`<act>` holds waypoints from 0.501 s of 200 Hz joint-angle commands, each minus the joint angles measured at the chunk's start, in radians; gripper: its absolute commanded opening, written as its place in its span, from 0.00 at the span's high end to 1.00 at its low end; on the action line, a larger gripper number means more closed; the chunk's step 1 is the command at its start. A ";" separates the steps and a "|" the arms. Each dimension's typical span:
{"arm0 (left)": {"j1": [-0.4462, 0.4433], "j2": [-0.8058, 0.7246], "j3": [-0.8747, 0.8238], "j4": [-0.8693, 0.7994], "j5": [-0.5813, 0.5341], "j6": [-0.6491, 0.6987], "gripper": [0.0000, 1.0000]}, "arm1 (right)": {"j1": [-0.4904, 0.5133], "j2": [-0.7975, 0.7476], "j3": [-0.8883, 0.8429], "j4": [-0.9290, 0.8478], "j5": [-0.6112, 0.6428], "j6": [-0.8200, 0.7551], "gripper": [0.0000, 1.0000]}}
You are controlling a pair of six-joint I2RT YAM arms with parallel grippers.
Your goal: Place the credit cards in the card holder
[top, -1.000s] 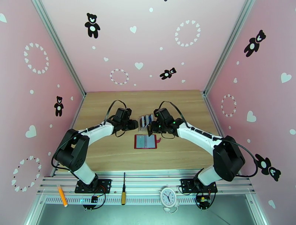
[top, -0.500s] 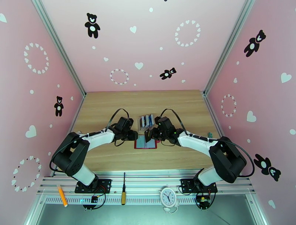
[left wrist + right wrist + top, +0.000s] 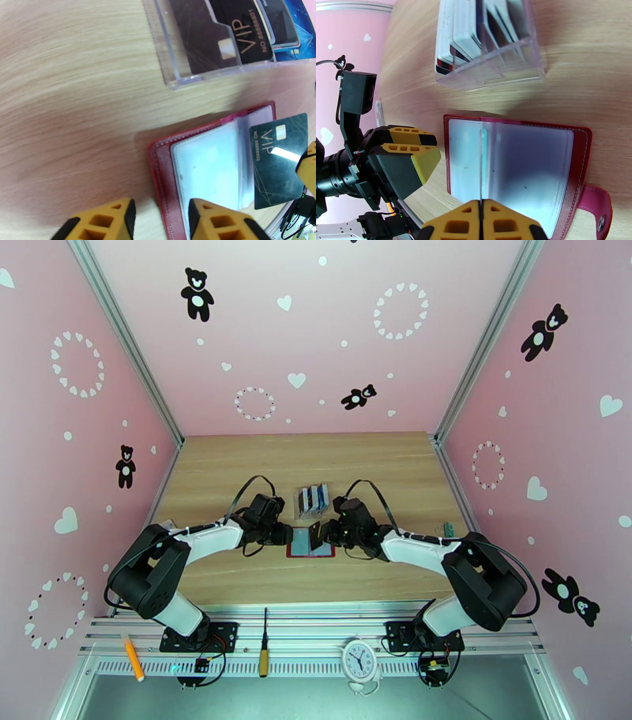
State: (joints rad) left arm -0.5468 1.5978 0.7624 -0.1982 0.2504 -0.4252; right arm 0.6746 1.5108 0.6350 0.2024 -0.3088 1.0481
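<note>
Jaws of the right gripper [image 3: 482,205] are pressed together on a teal card [image 3: 278,158], pinching one edge. In the right wrist view that card is edge-on, a thin upright line, and the fingers are cut off at 6 o'clock. From above, both grippers cover much of the card holder [image 3: 310,552]. The card stands over the holder's middle fold, among its pockets; whether it has entered one is hard to tell. Jaws of the left gripper [image 3: 160,207] are spread, and the holder's 9 o'clock rim shows in the gap.

The holder lies open on the worktop [image 3: 237,469]. It is dark red with a stitched rim, grey see-through pockets and a pink snap tab [image 3: 598,209]. The card is dark teal, lettered "VIP". At the holder's 12 o'clock stands a clear rack [image 3: 177,67] holding several cards, cropped.
</note>
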 commanded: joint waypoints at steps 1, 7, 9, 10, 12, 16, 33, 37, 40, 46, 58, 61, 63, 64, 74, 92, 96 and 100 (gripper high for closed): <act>-0.008 0.012 0.012 0.003 0.009 0.017 0.57 | 0.008 -0.026 -0.035 0.078 0.004 0.040 0.91; -0.008 0.012 0.012 0.005 0.009 0.016 0.57 | 0.011 -0.024 -0.036 0.083 0.004 0.042 0.91; -0.008 0.013 0.012 0.006 0.010 0.016 0.57 | 0.012 -0.022 -0.035 0.085 0.003 0.042 0.91; -0.009 0.013 0.012 0.006 0.010 0.016 0.57 | 0.011 -0.021 -0.035 0.085 0.003 0.042 0.91; -0.008 0.013 0.012 0.005 0.011 0.016 0.57 | 0.012 -0.019 -0.036 0.085 0.003 0.043 0.91; -0.008 0.014 0.012 0.005 0.011 0.016 0.57 | 0.013 -0.018 -0.035 0.089 0.003 0.043 0.91; -0.008 0.014 0.014 0.002 0.006 0.017 0.57 | 0.014 -0.006 -0.037 0.096 -0.002 0.045 0.90; -0.009 0.015 0.014 0.002 0.005 0.017 0.58 | 0.015 -0.005 -0.039 0.100 -0.003 0.046 0.90; -0.008 0.016 0.014 0.001 0.005 0.017 0.59 | 0.015 -0.003 -0.040 0.105 -0.003 0.047 0.90; -0.007 0.017 0.014 0.002 0.006 0.016 0.59 | 0.015 -0.001 -0.041 0.107 -0.005 0.048 0.90; -0.008 0.020 0.015 0.002 0.007 0.015 0.61 | 0.017 0.007 -0.043 0.116 -0.009 0.052 0.90; -0.008 0.020 0.015 0.001 0.008 0.016 0.62 | 0.017 0.009 -0.041 0.118 -0.010 0.052 0.91; -0.007 0.020 0.015 0.000 0.007 0.016 0.62 | 0.017 0.011 -0.041 0.118 -0.010 0.053 0.90; -0.008 0.019 0.015 0.000 0.007 0.016 0.62 | 0.017 0.012 -0.041 0.119 -0.010 0.053 0.90; -0.008 0.020 0.015 0.001 0.006 0.015 0.63 | 0.017 0.021 -0.040 0.120 -0.013 0.054 0.91; -0.007 0.022 0.014 -0.001 0.003 0.015 0.64 | 0.017 0.027 -0.048 0.133 -0.015 0.059 0.90; -0.008 0.022 0.015 -0.002 0.002 0.016 0.63 | 0.017 0.026 -0.049 0.135 -0.013 0.059 0.90; -0.008 0.021 0.015 -0.003 0.002 0.016 0.64 | 0.017 0.027 -0.049 0.135 -0.013 0.059 0.90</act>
State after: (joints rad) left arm -0.5468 1.6035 0.7628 -0.1986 0.2504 -0.4217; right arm 0.6861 1.5200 0.6056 0.3031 -0.3141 1.0931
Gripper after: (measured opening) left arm 0.367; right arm 0.097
